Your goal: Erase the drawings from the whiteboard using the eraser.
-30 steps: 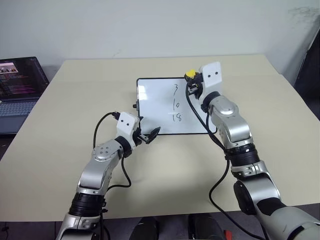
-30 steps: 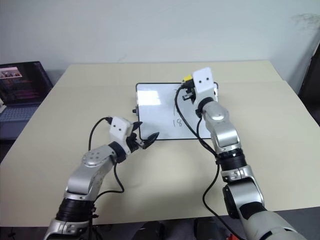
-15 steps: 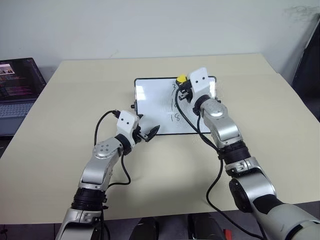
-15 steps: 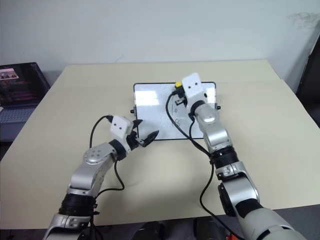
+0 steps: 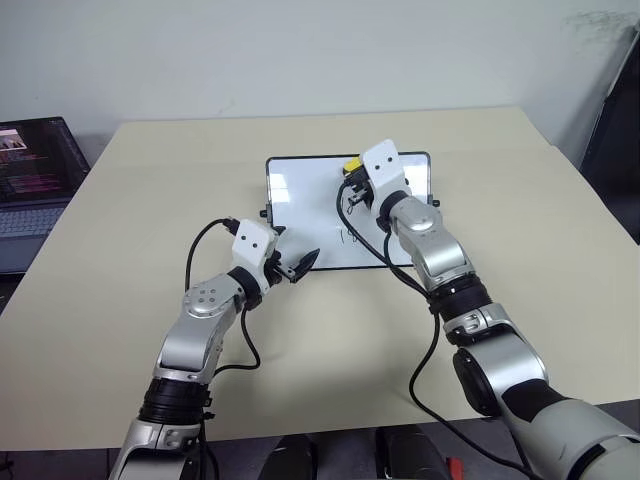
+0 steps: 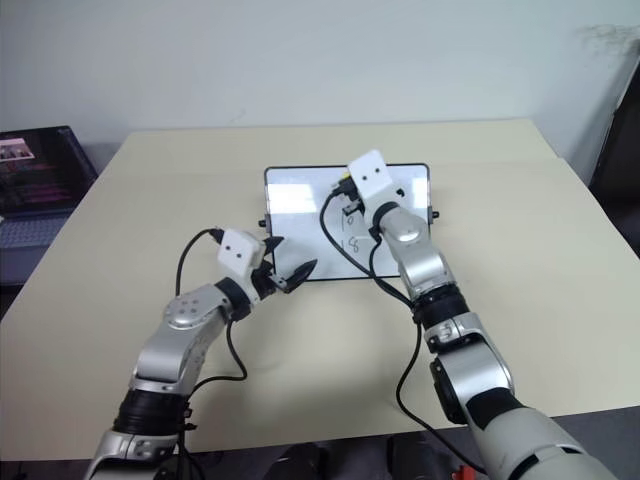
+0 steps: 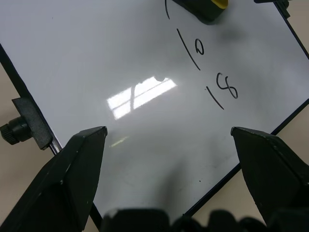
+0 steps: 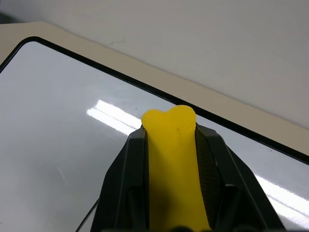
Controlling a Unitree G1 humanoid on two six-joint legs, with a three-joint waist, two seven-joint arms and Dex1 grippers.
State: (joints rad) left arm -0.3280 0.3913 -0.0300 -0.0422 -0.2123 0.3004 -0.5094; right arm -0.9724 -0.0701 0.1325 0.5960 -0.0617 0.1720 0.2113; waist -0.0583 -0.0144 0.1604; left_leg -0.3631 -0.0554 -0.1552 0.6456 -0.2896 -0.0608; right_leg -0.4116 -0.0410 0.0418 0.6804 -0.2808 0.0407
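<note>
Behind the beige table (image 5: 130,330) a plain pale wall was seen, and at the table's left side an open laptop (image 5: 35,185) was cut off by the picture's edge. No box, tray or other container was seen on the table.

The whiteboard (image 5: 300,195) was lying flat near the middle of the table, with small black knobs on its short sides. The drawings (image 7: 207,72) were written down its middle. In the left wrist view the numbers "10" and "18" were read clearly, one under the other. Above them only a short curved stroke could be seen, and which number it belonged to could not be told. In the head views the top number was hidden behind the right arm.

The right gripper (image 8: 170,145) was held over the upper right part of the whiteboard. Its two black fingers were closed tightly on the eraser (image 8: 171,159), which was clamped between them with its yellow end sticking out in front. In the left wrist view the eraser's yellow end and dark underside were seen just above the "10". If it was touching the board could not be told.

The left gripper (image 5: 300,267) was placed at the lower left corner of the whiteboard, above its near edge. Its fingers (image 7: 79,164) were spread wide and nothing was held between them.
</note>
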